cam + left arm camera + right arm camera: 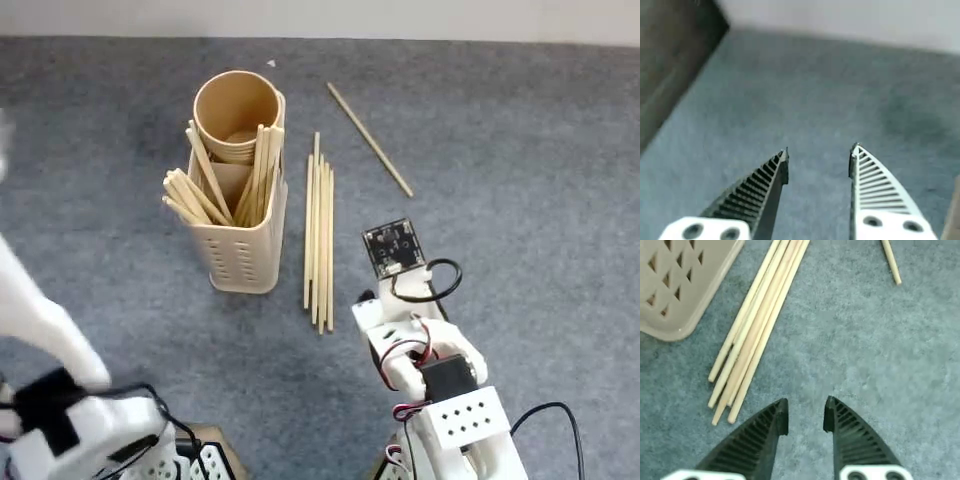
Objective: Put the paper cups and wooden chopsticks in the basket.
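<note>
1. Paper cups (237, 112): nested in one upright stack with the mouth open upward, standing in the far end of the basket (243, 255)
2. Basket: tall, beige, with slotted walls. It stands on the grey carpeted bench (520, 150), and one lower corner also shows in the right wrist view (680, 290)
3. Chopsticks in the basket (200, 190): a good many, leaning at mixed angles in the near part and against the cup stack, with their ends poking above the rim
4. Loose bundle of chopsticks (318, 240): several wooden sticks lying flat on the bench, side by side and roughly parallel. They lie just beside the basket's wall and do not touch it. The right wrist view shows them too (755, 330)
5. Single chopstick (370, 140): lies alone on the carpet at a diagonal, farther out than the bundle and apart from it
6. Right claw (805, 412): jaws a little apart with nothing between them, over bare carpet just beside the near ends of the loose bundle
7. Right arm (440, 380): at the near edge in the high view, on the far side of the bundle from the basket, with a small dark board (393, 248) at its wrist
8. Left claw (819, 162): jaws spread wide and holding nothing, over bare carpet
9. Left arm (50, 330): white, at the near left corner, well apart from the basket
10. Dark panel (670, 70): stands along the edge of the carpet in the left wrist view
</note>
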You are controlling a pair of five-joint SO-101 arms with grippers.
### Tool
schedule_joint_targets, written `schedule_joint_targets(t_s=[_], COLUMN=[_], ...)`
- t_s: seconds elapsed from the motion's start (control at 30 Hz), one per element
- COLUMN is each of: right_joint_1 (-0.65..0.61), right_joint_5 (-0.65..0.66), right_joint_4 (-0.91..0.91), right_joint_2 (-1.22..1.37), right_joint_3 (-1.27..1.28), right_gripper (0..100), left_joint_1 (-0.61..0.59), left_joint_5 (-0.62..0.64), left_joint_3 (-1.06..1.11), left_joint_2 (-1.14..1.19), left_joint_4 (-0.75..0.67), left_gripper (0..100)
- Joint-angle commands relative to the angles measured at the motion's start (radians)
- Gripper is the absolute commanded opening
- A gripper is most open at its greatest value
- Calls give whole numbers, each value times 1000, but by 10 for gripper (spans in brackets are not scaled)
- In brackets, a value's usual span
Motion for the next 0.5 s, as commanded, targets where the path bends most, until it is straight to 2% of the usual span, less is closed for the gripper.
schedule_joint_targets(t_s=[0.0,0.1,0.2,0.47], right_joint_1=[7,-27,-82,-87], right_joint_5=[-11,-28,-37,-43], right_joint_4=[-81,-174,-223,-300], right_joint_2=[-7,5,105,722], right_joint_3=[-71,-94,-151,-472], right_gripper=[130,130,130,130], left_joint_1=[-62,-25,36,150], left_joint_5=[21,37,104,341], left_joint_3=[134,277,378,547], left_joint_2=[87,151,173,174], left_joint_4=[-31,-31,-43,-216], left_gripper=[221,222,222,267])
